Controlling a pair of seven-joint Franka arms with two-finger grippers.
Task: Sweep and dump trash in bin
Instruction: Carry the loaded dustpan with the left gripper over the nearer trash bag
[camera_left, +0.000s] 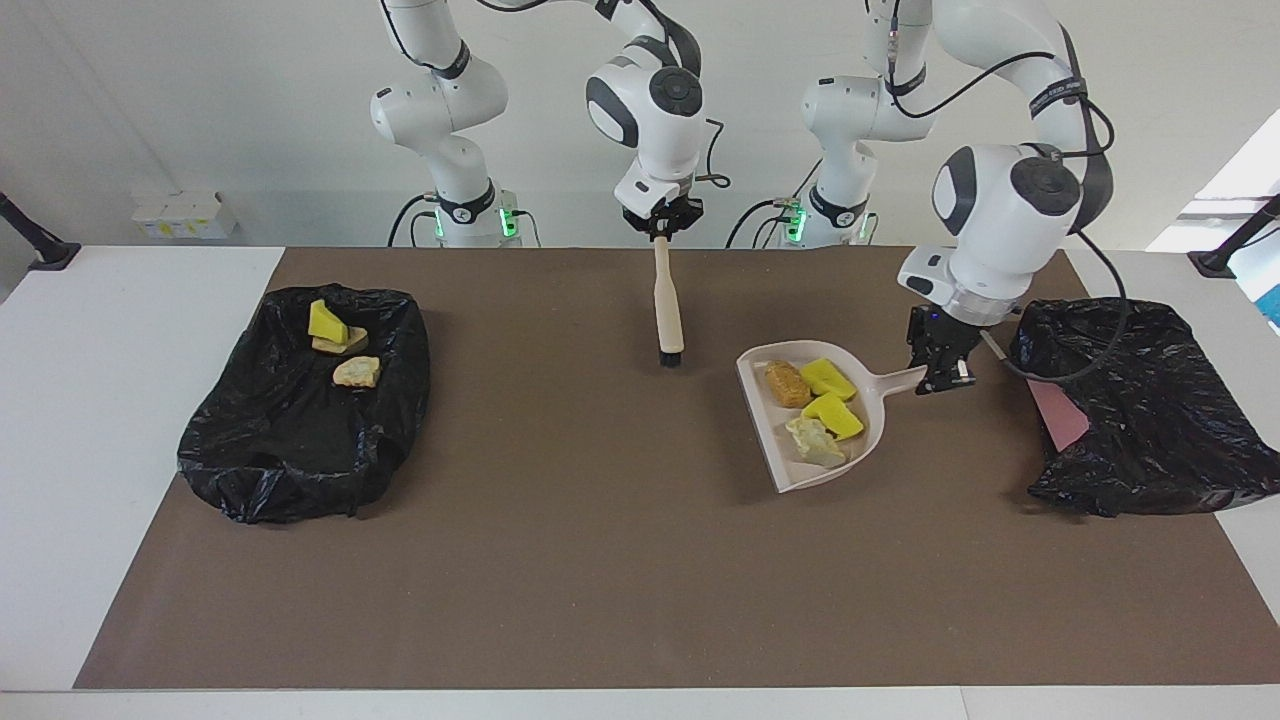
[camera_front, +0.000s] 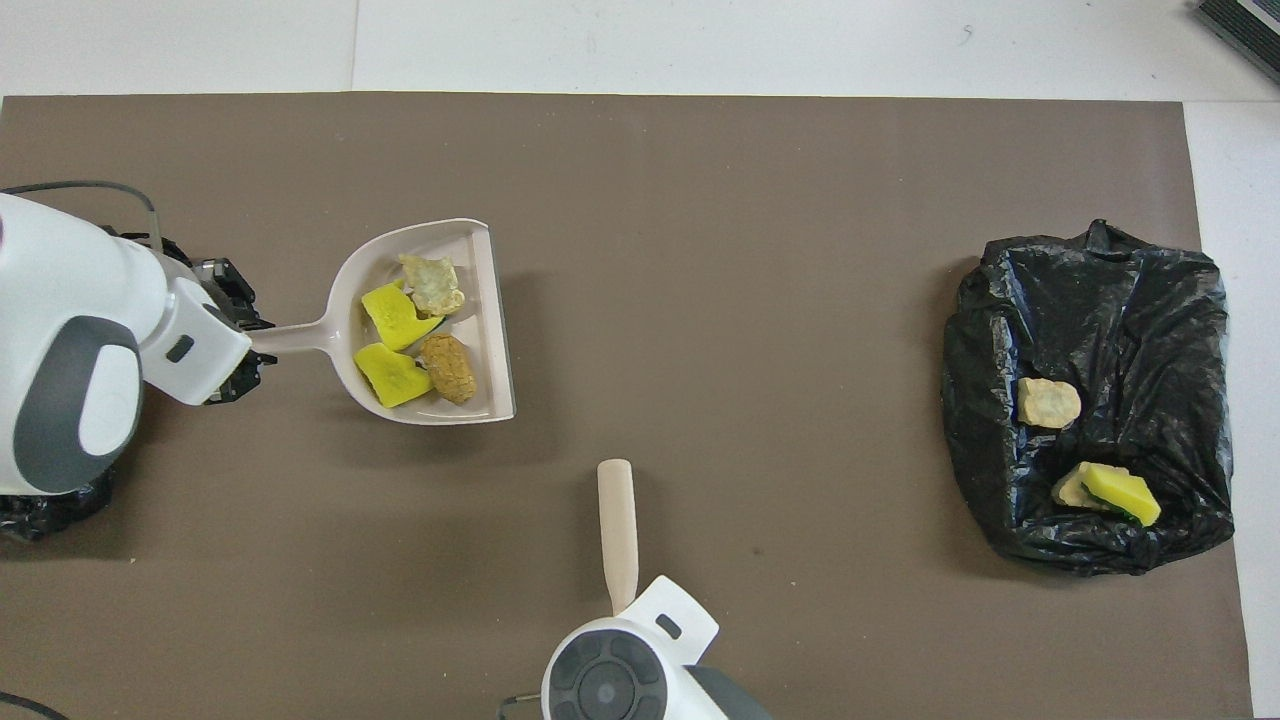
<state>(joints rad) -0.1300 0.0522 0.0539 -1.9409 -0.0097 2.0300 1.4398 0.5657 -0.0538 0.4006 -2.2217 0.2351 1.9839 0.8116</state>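
Observation:
My left gripper (camera_left: 938, 378) is shut on the handle of the beige dustpan (camera_left: 790, 465), holding it well above the mat beside the black-bagged bin (camera_left: 1140, 400) at the left arm's end. The pan (camera_front: 480, 300) carries trash: two yellow wedges (camera_left: 827, 377) (camera_front: 390, 373), a brown lump (camera_left: 787, 383) and a pale lump (camera_left: 815, 440). My right gripper (camera_left: 660, 235) is shut on the top of the brush (camera_left: 668, 310), which hangs bristles down over the mat near the robots. In the overhead view the brush handle (camera_front: 617, 530) shows and the right wrist hides its gripper.
A second black-bagged bin (camera_left: 300, 400) sits at the right arm's end with a yellow wedge (camera_left: 326, 322) and tan lumps (camera_left: 357, 372) inside. A pink wall (camera_left: 1060, 420) shows in the bin at the left arm's end. The brown mat (camera_left: 600, 580) covers the table.

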